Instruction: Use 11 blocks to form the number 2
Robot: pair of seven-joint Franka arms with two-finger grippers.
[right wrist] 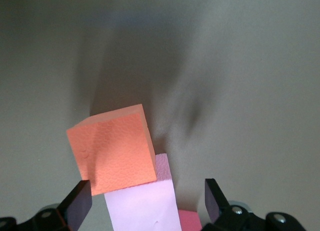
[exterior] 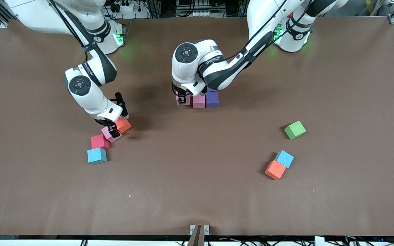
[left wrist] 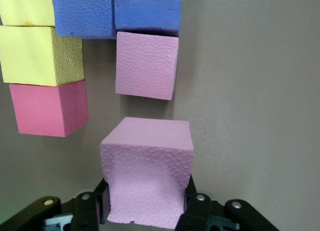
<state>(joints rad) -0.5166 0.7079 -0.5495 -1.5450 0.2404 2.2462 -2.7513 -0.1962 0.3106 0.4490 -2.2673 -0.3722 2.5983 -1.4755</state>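
Bare brown tabletop surrounds left gripper clamping a pink foam cube beside the unfinished figure, while right gripper spreads wide over another pink foam cube.

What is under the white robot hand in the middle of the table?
The left gripper is shut on a pink cube, beside another pink cube and a purple cube. The wrist view also shows yellow cubes; from the front the arm covers them.

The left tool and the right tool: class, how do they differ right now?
The left tool is shut on a pink cube beside the unfinished figure; the right tool stands open around another pink cube, not gripping. Both are held above the table.
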